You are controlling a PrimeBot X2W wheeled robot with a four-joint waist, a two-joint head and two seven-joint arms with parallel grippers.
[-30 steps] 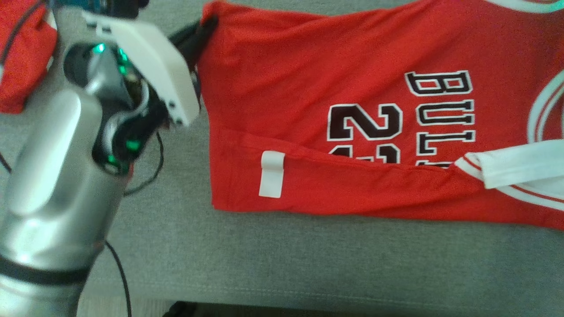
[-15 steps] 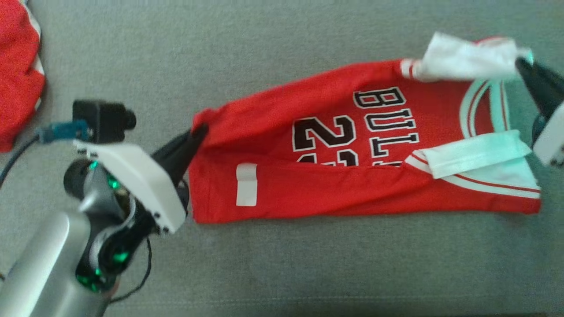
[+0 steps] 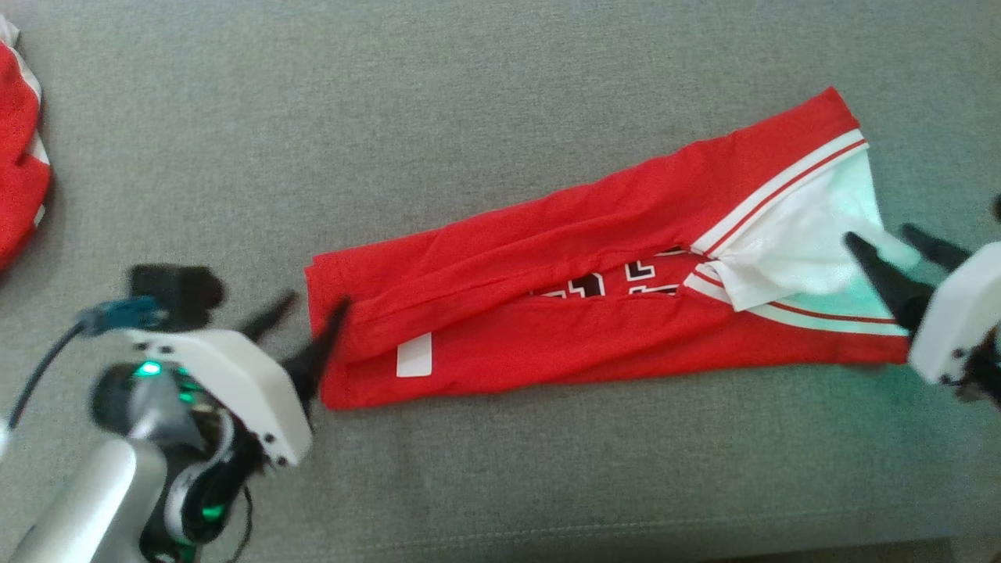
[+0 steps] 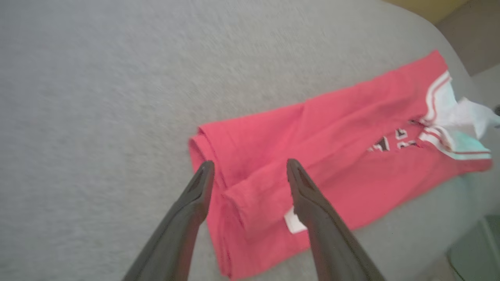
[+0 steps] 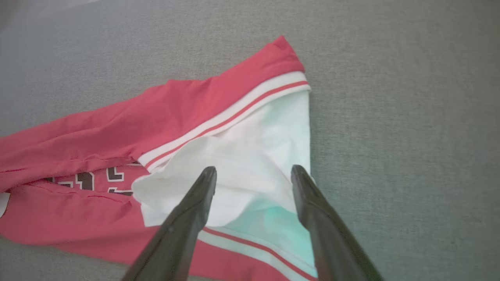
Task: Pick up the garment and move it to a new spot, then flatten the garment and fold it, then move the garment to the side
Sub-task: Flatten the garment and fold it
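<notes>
- Both claws stand open and empty. The left gripper [image 3: 321,301] straddles the hem end of the red jersey [image 3: 547,258], and the right gripper [image 3: 877,234] hangs over its white shoulder panel [image 5: 250,148]. Nothing is pinched in either.
- I see the jersey lying on the grey cushion [image 3: 500,94], right of centre. It is a long narrow strip running left to right, and its right end slants toward the far side.
- Its two long sides are turned in over the middle, and a few black numerals peep through the slit between them.
- I judge that the lengthwise folds are down. The crosswise fold and the move to the side are not yet done.
- Next I would close each claw on a full stack of layers at one end and carry that end over the other. The far flap lies askew, so I would square it first.
- The white panel is rumpled and loose at the right end, and it may spill out when lifted.
- A white tag [image 3: 414,358] sits near the left hem.
- A second red garment [image 3: 19,156] lies at the far left edge and takes up room there.
- A cable [image 3: 47,360] trails off the left wrist, close to the hem.
</notes>
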